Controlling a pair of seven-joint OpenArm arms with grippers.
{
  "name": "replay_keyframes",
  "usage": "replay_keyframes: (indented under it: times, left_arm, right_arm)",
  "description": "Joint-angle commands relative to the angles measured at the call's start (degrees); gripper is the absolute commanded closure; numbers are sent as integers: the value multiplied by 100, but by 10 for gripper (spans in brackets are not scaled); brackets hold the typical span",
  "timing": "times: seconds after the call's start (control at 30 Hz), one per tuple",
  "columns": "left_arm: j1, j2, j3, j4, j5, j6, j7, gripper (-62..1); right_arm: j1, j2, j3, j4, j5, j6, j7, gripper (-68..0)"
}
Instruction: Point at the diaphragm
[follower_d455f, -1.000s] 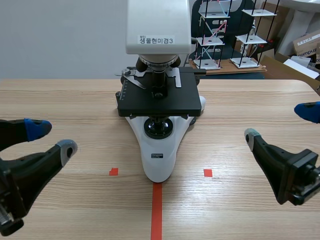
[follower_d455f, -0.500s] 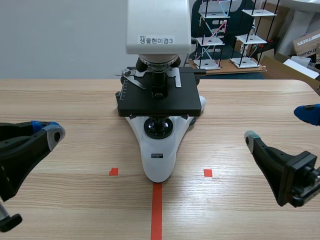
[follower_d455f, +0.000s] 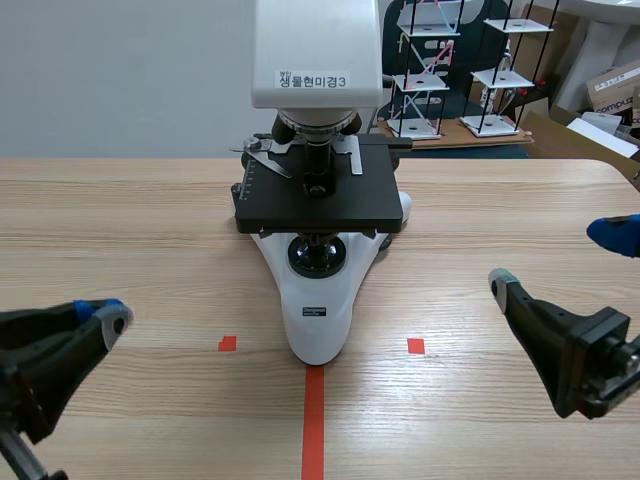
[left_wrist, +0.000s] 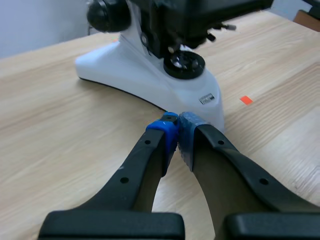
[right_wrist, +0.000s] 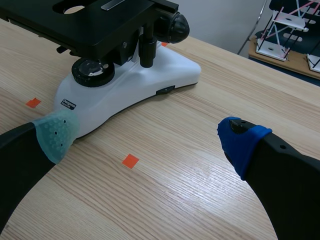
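White-and-black microscope (follower_d455f: 318, 310) on the light wooden counter (follower_d455f: 150, 210), its diaphragm (follower_d455f: 318, 237) under the black stage.
Scene view: left tool (follower_d455f: 105, 315) and right tool (follower_d455f: 557, 256) are low, well apart from it. Left wrist view: left tool pressed together. Right wrist view: right tool spread wide.

Table (follower_d455f: 130, 210): light wood w/ grain lines. Microscope (follower_d455f: 318, 322) base: shiny white plastic. Stage (follower_d455f: 320, 210): dull black, smooth.

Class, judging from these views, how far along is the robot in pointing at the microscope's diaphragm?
Done: the left gripper is shut, making a pointer. In hand: nothing yet; it sits low, short of the microscope, touching nothing. Left: bringing its tip to the diaphragm under the stage. The right gripper is open, off to the side.
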Motion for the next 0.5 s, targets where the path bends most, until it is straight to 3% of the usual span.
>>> replay_keyframes:
  times: [0.0,0.1,0.47]
  left_arm:
    - [-190,144,120,-118,42,-48,-282,-17]
    - [-501,326,358,-573,219,-46,-597,-17]
    - [-1613,1034,833,-2352,1451,-33,-1829,-17]
  right_arm:
    - [63,28,13,22,24,-13,90,-604]
    - [63,28,13,22,22,-13,87,-604]
    - [63,28,13,22,22,-15,90,-604]
